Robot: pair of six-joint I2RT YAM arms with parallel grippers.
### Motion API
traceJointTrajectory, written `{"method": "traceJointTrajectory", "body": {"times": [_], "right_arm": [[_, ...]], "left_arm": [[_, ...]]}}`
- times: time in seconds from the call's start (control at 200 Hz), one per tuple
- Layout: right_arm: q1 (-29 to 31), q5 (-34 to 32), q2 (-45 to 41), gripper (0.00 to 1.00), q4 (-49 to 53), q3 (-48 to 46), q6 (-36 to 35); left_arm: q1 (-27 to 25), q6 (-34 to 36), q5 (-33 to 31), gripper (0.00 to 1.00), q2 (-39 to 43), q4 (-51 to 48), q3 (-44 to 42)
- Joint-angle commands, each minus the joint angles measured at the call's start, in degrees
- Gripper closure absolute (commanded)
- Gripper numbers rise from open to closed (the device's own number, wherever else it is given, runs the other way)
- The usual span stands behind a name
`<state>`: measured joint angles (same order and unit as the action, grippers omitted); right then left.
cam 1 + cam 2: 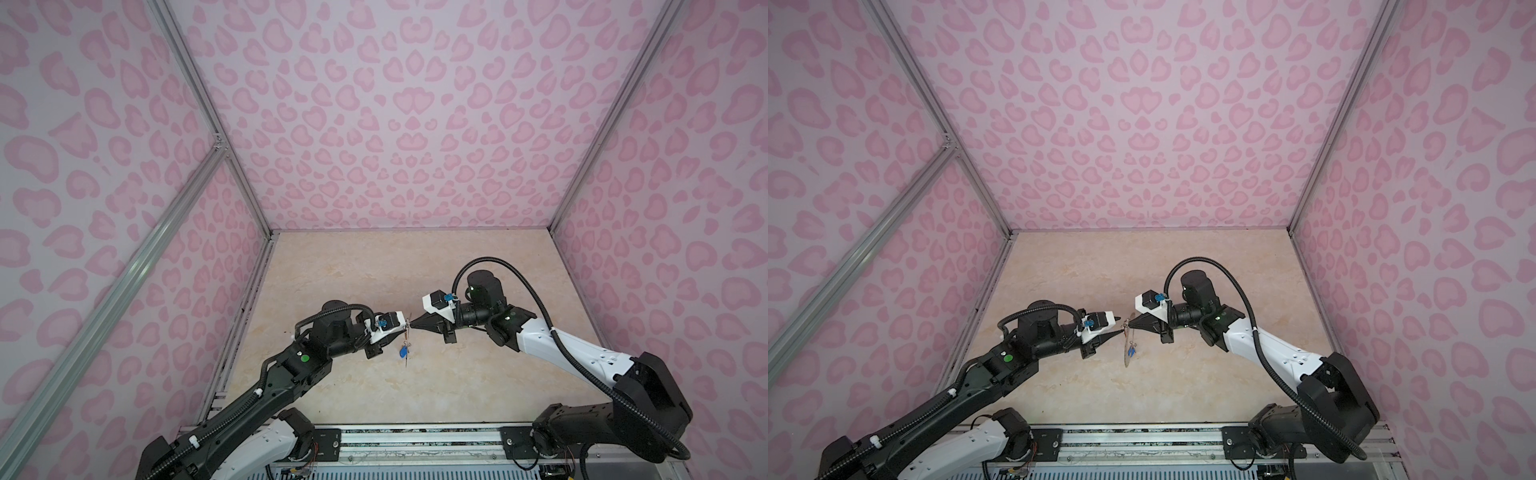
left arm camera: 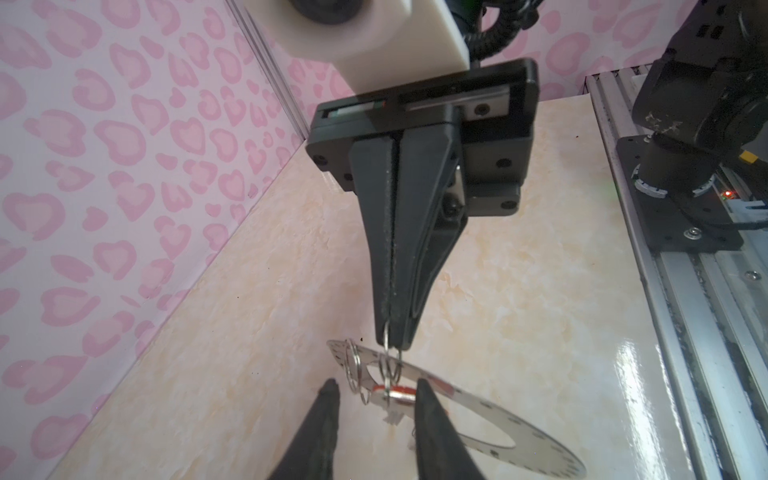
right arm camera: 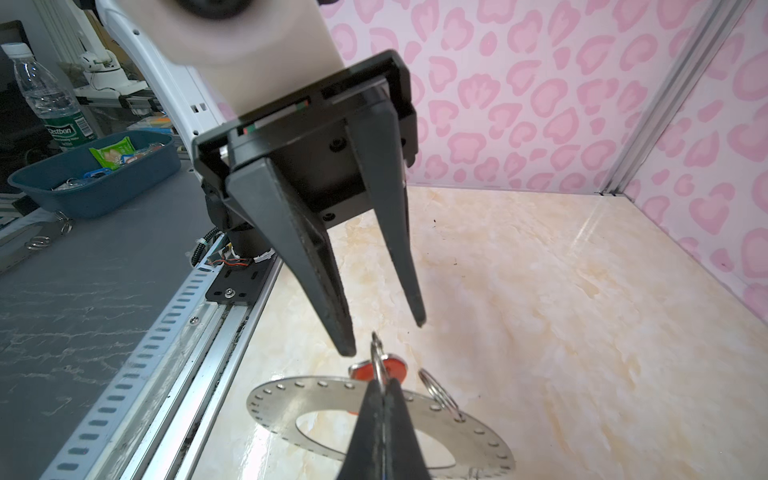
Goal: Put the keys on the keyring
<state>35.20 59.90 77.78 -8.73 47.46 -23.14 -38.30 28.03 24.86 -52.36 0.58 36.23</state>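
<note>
light: bright, even, faint shadows | glare: white sheen on tabletop [image 2: 629, 368] | blur: near white housing [image 2: 374, 37] soft | edges: wide-angle bowing

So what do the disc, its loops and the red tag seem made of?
Disc: thin sheet metal, satin grey, reflective, punched rim holes. Loops: bright steel wire, it seems, coiled double. Red tag: probably plastic, smooth, glossy, solid colour.

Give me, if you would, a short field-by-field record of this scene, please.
keyring: held in the air, hanging from a wire loop
right gripper: shut on that loop
left gripper: open, straddling the loop, gripping nothing
red-tagged key: beside the held loop
blue-tagged key: dangling below both grippers
</note>
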Motion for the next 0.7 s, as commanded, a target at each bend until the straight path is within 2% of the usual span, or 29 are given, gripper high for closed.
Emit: {"method": "traceJointTrajectory", "body": {"times": [0.0, 0.28, 0.455, 0.695], "right_arm": [[0.0, -0.2, -0.3, 1.00, -3.4, -0.3, -0.1], [0.4, -1.3, -1.1, 1.00, -5.1, -1.1, -0.1], [0.8, -1.8, -1.4, 1.00, -4.9, -1.5, -0.8], [1.0, -2.6, -1.3, 1.00, -3.0, -0.8, -3.0]], "left_arm": [[0.1, -2.4, 0.4, 0.69, -0.6, 2.9, -0.1], [0.1, -2.3, 1.8, 0.82, -1.4, 2.3, 0.4], [0.1, -2.1, 2.2, 0.87, -2.1, 1.9, 1.5], [0.1, -1.7, 2.9, 0.89, -2.9, 0.9, 2.8]]}}
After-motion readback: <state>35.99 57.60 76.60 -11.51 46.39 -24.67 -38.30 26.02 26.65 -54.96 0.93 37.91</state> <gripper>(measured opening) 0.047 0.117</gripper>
